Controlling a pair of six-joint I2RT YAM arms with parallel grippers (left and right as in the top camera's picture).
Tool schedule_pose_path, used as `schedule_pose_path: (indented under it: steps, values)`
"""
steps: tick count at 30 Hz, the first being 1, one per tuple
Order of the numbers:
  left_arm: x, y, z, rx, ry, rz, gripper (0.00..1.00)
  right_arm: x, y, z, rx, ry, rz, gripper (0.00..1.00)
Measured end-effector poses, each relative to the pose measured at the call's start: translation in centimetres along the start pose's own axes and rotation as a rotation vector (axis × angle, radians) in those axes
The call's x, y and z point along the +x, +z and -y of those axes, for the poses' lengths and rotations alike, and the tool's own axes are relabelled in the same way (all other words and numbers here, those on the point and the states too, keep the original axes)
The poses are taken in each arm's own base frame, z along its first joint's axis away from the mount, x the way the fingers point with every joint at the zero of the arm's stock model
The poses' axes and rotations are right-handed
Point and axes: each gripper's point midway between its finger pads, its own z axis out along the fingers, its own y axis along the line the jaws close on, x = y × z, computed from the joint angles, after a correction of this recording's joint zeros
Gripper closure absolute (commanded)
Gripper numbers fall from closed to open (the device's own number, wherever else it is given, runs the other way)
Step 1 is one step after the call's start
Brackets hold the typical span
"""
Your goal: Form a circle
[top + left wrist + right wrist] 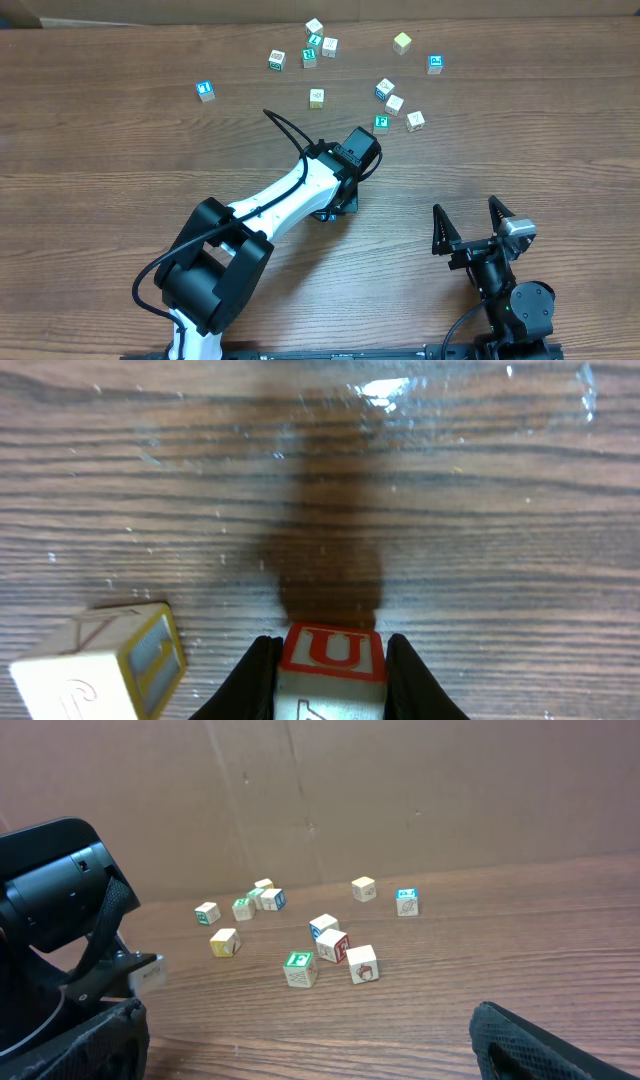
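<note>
Right pincer [468, 226] is sitting at the near right edge of the worktop [110, 180], jaws standing wide apart, gripping nothing. Left arm [290, 195] is reaching from the near left corner toward the middle. Left pincer [330, 665] is clamping a U cube [330, 650] between its fingers [255, 675], the red letter showing to the wrist camera. Cannot tell whether the cube is touching the wood. A yellow-faced cube [105, 665] is lying just to its left, apart from it.

Beyond the arm, four cubes are lying in a loose group right of centre. The green cube [381, 122] and picture cube [414, 120] are nearer, with the cream cube [395, 103] and blue-sided cube [385, 89] close together behind. A pale cube [316, 97] is lying alone left of them, and a blue cube [205, 90] is lying well off to the left.

Farther on, a far blue cube [435, 63] and a lime cube [402, 42] are lying apart on the right. The circle [316, 41] is sitting at the far middle: four cubes packed tight, green and blue faces showing, with a stray green cube [277, 59] just beside it on the left
</note>
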Motion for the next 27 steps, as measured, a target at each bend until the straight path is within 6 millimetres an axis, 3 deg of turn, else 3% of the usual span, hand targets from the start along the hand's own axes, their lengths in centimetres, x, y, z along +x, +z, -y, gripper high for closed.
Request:
schedule_pose_path:
  steps: [4,12,14,16,18,27]
  values:
    - [-0.4,0.0,0.0,-0.004,-0.006,0.019,0.65,0.0,0.0,0.0,0.001,0.0,0.0,0.0]
    - [-0.6,0.0,0.0,-0.005,-0.015,0.03,0.59,0.0,0.0,0.0,0.0,0.0,0.0,0.0]
    - [-0.7,0.0,0.0,-0.004,-0.015,0.031,0.6,0.0,0.0,0.0,0.0,0.0,0.0,0.0]
    - [-0.8,0.0,0.1,0.0,-0.016,0.036,0.73,0.0,0.0,0.0,0.0,0.0,0.0,0.0]
    - [-1.0,0.0,0.2,0.005,-0.017,0.043,0.77,0.0,0.0,0.0,0.0,0.0,0.001,0.0]
    - [-1.5,0.0,0.2,0.007,-0.028,0.064,0.78,0.0,0.0,0.0,0.0,0.0,0.0,0.0]
